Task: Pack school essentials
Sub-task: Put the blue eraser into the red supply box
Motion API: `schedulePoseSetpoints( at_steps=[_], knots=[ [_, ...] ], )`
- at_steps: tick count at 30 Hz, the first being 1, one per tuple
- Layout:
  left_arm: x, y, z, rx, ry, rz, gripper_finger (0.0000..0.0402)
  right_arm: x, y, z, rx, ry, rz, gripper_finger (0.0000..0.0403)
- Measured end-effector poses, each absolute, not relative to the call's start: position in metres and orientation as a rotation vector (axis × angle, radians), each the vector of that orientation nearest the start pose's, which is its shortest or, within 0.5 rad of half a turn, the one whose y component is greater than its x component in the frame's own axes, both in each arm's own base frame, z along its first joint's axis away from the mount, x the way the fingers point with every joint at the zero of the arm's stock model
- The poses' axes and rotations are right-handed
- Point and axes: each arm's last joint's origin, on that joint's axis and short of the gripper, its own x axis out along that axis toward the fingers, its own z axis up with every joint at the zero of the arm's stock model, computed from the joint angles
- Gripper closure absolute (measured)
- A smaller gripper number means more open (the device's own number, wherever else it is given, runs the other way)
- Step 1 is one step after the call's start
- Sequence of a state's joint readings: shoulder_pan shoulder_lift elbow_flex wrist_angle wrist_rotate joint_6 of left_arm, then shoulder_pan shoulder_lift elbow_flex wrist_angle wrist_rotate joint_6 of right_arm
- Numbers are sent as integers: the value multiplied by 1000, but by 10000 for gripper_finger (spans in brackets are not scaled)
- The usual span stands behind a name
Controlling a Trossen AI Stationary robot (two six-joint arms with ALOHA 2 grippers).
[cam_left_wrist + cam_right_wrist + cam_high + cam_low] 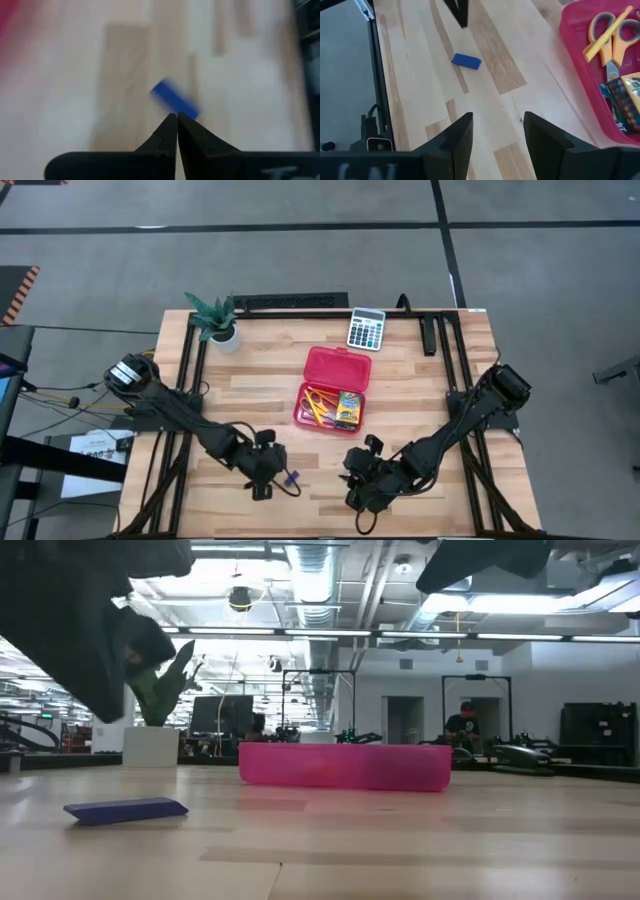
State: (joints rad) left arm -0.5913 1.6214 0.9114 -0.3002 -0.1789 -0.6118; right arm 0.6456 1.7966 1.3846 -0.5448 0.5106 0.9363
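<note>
Blue piece (466, 61) lies flat on the table (420, 385), outside the red case (335, 390) and toward the left arm. Open case holds scissors (609, 34), orange pencils (315, 406), crayon box (348, 409). Left gripper (177, 118) is closed, empty, tips still above the table near the blue piece. Right gripper (497, 122) is parted, empty, near the case.
</note>
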Motion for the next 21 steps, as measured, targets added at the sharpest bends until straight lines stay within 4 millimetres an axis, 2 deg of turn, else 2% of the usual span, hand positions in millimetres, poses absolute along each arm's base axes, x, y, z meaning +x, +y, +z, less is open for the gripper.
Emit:
schedulePoseSetpoints(
  at_steps=[8, 15, 21],
  knots=[
    [246, -172, 149, -170, 885, -55, 401, 313, 218, 242, 394, 756, -267, 221],
    [232, -185, 137, -244, 806, -6, 401, 312, 219, 242, 378, 756, -261, 221],
    [243, -200, 120, -341, 821, 48, 401, 312, 219, 242, 327, 760, -247, 221]
  ],
)
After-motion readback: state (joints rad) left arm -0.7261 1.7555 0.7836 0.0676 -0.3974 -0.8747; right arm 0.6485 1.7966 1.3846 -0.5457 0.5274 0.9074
